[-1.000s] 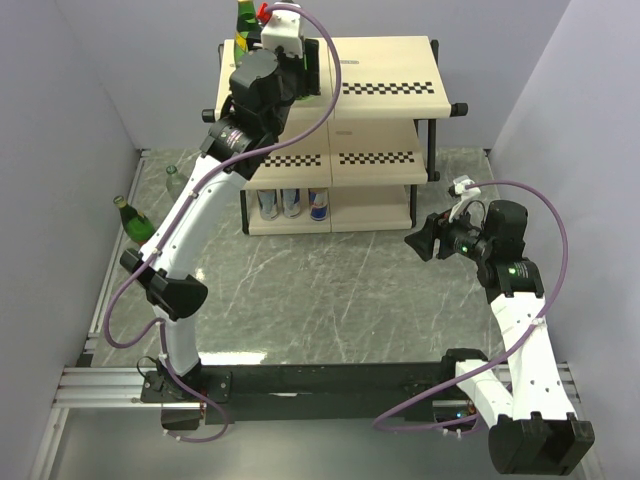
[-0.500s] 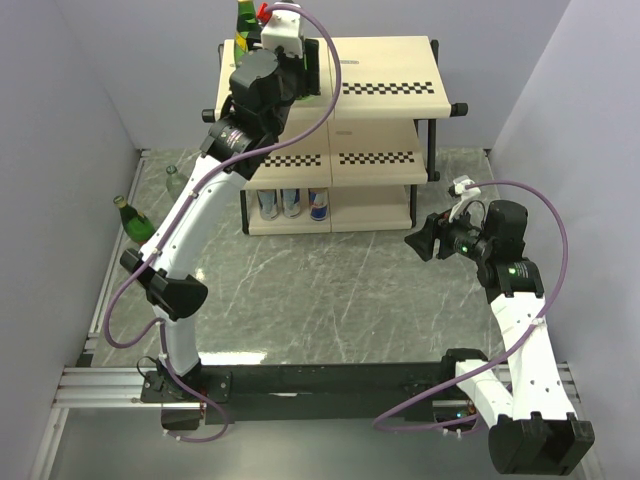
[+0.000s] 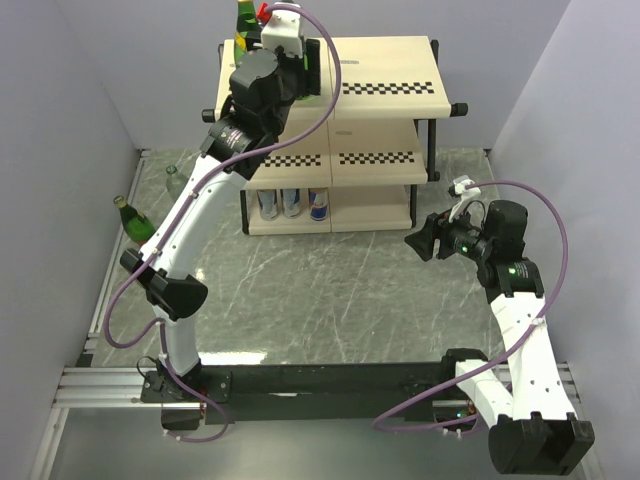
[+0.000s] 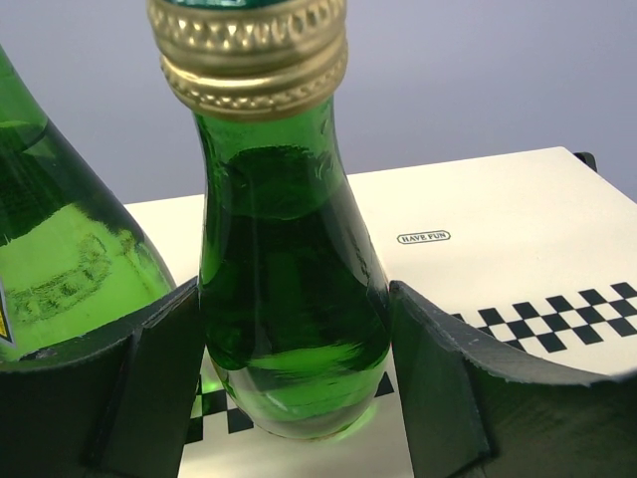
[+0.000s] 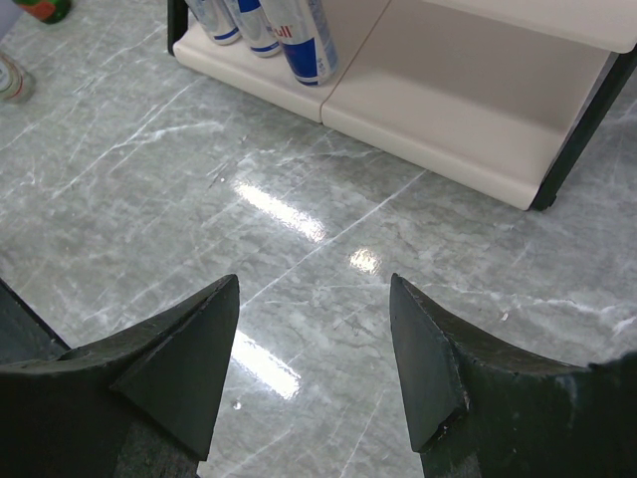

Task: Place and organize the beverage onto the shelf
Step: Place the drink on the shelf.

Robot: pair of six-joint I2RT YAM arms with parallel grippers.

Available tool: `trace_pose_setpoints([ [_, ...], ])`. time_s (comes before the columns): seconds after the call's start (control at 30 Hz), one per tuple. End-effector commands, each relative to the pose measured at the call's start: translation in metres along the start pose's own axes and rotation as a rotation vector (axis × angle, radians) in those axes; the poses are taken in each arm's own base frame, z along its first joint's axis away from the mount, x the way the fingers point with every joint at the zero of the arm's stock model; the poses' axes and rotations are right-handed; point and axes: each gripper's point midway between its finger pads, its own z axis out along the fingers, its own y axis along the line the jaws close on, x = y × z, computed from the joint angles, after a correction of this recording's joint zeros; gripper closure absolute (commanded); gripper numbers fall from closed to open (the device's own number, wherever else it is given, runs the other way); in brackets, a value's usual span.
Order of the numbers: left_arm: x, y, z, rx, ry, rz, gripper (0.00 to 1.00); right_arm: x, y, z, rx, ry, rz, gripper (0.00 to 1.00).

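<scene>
On the cream top board of the shelf (image 3: 390, 70) stands a green glass bottle (image 4: 284, 299) with a gold cap. My left gripper (image 4: 297, 309) holds it low on the body, one finger against each side. A second green bottle (image 4: 60, 269) stands just to its left on the same board (image 4: 498, 219). In the top view the held bottle is largely hidden behind the left wrist. My right gripper (image 3: 415, 243) hovers open over the marble table in front of the shelf's right half, with nothing between its fingers (image 5: 189, 368).
Three cans (image 3: 292, 203) stand on the bottom board at the left, also seen from the right wrist (image 5: 289, 35). A green bottle (image 3: 134, 218) and a clear bottle (image 3: 173, 178) are on the table left of the shelf. Grey walls close in both sides.
</scene>
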Motion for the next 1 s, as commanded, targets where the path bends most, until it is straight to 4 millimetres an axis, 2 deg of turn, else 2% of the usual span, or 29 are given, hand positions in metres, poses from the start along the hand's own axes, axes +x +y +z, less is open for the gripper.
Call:
trace_pose_setpoints([
  [0.0, -0.0817, 0.0092, -0.0147, 0.001, -0.231, -0.113, 0.27, -0.0034, -0.0024, 0.0002, 0.010, -0.017, -0.010, 0.32],
  [0.77, -0.0812, 0.0055, -0.0149, 0.018, -0.231, -0.149, 0.22, -0.0045, -0.0037, -0.0004, 0.018, -0.020, -0.014, 0.32],
  [0.87, -0.0864, 0.0052, -0.0186, 0.030, -0.238, -0.160, 0.13, -0.0049, -0.0038, -0.0004, 0.018, -0.022, -0.015, 0.32],
  [0.97, -0.0876, 0.0030, -0.0219, 0.049, -0.236, -0.169, 0.09, -0.0045, -0.0036, -0.0003, 0.018, -0.020, -0.015, 0.32],
])
